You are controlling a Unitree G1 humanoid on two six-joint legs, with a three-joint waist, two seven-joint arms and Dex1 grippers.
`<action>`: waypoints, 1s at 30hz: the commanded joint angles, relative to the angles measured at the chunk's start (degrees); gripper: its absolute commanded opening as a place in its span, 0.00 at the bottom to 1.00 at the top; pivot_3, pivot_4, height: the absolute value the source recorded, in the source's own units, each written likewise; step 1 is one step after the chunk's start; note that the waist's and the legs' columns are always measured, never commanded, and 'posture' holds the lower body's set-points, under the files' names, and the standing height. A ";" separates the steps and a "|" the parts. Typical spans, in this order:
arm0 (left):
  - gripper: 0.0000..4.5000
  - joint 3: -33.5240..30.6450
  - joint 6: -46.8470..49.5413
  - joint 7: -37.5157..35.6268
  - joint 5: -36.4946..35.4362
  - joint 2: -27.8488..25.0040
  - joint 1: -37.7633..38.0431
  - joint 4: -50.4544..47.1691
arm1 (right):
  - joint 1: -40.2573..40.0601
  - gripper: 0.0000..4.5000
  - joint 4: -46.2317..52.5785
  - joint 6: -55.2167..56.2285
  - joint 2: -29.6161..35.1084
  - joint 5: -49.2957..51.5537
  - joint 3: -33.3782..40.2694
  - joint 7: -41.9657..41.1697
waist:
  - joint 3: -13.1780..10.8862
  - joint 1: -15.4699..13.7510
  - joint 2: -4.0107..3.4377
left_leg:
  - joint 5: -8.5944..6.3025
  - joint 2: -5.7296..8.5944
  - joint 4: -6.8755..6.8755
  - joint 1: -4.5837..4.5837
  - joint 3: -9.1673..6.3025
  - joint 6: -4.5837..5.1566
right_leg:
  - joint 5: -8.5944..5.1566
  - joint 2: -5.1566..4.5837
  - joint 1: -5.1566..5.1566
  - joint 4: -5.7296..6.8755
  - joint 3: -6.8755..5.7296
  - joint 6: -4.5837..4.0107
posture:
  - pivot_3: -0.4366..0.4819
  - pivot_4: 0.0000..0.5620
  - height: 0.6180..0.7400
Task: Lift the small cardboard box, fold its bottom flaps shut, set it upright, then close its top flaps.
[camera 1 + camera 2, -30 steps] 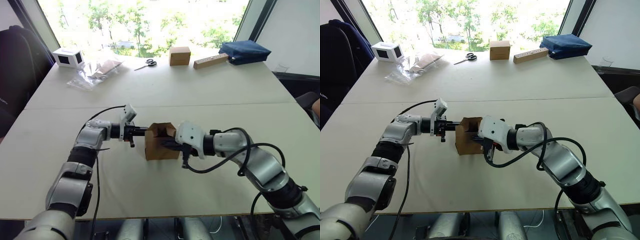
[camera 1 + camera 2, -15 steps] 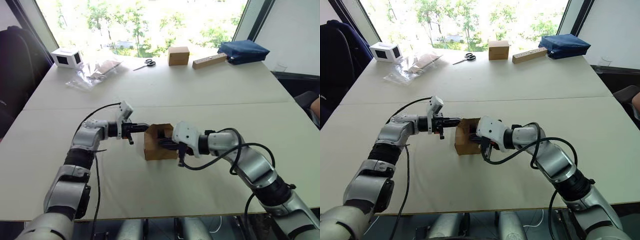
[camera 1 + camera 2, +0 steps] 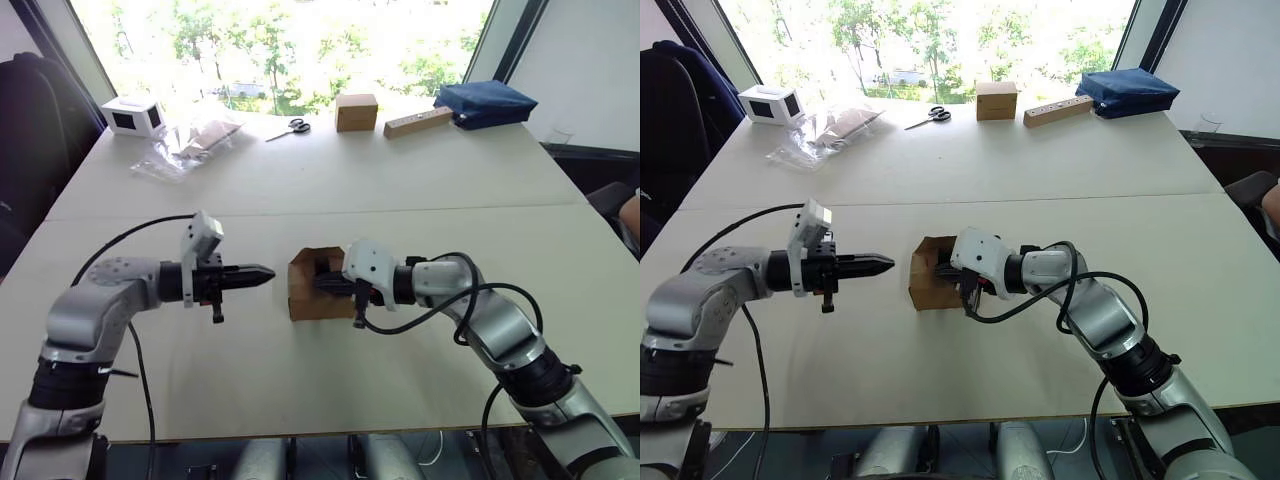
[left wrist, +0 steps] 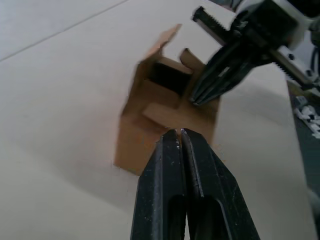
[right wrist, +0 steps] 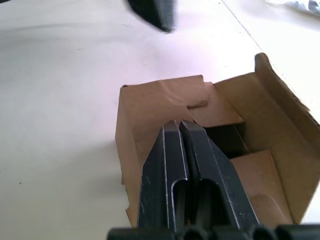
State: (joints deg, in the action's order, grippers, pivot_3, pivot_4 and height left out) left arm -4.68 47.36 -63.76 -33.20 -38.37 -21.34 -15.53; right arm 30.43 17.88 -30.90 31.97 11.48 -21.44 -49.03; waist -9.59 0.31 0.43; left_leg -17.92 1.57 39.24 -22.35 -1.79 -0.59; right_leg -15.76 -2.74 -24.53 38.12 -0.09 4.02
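Near the front of the pale table (image 3: 300, 190), the small cardboard box (image 3: 318, 290) sits upright between the two arms. It is plain brown corrugated card, about cubic, and its top is partly open: the top flaps (image 5: 197, 102) are folded inward, overlapping loosely, with a dark gap beside them, while one tapered flap (image 5: 280, 95) stands up along one edge. The right gripper (image 3: 326, 284) has its two black fingers pressed together and lies over the box's top from the robot's right side. The left gripper (image 3: 262, 273) hangs level above the table to the robot's left of the box, apart from it, fingers pressed together and pointing at it. Along the far edge lie a small white box (image 3: 134, 113), a clear plastic bag (image 3: 187, 145), scissors (image 3: 291, 127), another cardboard cube (image 3: 357, 111), a long wooden block (image 3: 419, 122) and a blue pouch (image 3: 488, 103).
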 commanded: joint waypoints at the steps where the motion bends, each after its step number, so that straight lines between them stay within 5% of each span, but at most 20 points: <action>1: 0.02 2.33 -0.65 3.24 0.10 1.28 -0.54 -2.02 | 1.08 0.00 0.20 1.20 -0.64 -0.16 1.32 -0.34 | 0.00 0.21 -0.01 | 0.00 0.00 0.00 0.00 0.00 0.00 | 0.00 0.01 0.00 0.00 0.00 0.00 | 0.48 0.27 1.00; 14: 0.02 9.09 -6.53 3.88 3.48 2.26 -0.61 2.78 | 1.03 0.00 2.75 0.23 -0.35 1.41 3.94 -0.07 | 0.00 0.25 -0.01 | 0.00 0.00 -0.04 0.02 0.01 0.00 | 0.00 0.04 -0.02 0.00 0.00 0.00 | 0.48 0.27 1.00; 22: 0.02 9.47 -7.86 3.91 3.55 2.65 -1.39 4.63 | 9.82 0.00 2.05 -7.74 -1.37 16.11 17.78 -1.52 | 0.00 0.32 -0.01 | 0.00 -0.01 -0.04 0.04 0.01 0.01 | 0.00 0.03 -0.01 0.00 0.00 0.00 | 0.48 0.27 1.00; 30: 0.02 9.68 -8.32 4.74 3.27 3.12 -1.75 4.72 | 17.62 0.00 -15.95 3.65 -1.07 -4.68 2.35 0.49 | 0.01 0.40 -0.01 | 0.01 0.00 -0.08 0.03 0.07 -0.01 | 0.00 0.03 -0.04 0.00 0.00 -0.01 | 0.48 0.27 1.00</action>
State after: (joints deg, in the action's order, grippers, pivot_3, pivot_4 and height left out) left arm 5.17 39.44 -59.54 -30.09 -35.25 -22.89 -10.20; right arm 45.98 1.91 -29.62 31.21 9.35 -18.10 -48.40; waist -9.57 0.71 0.42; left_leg -17.91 1.57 39.16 -22.32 -1.72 -0.61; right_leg -15.76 -2.71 -24.59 38.13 -0.09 4.01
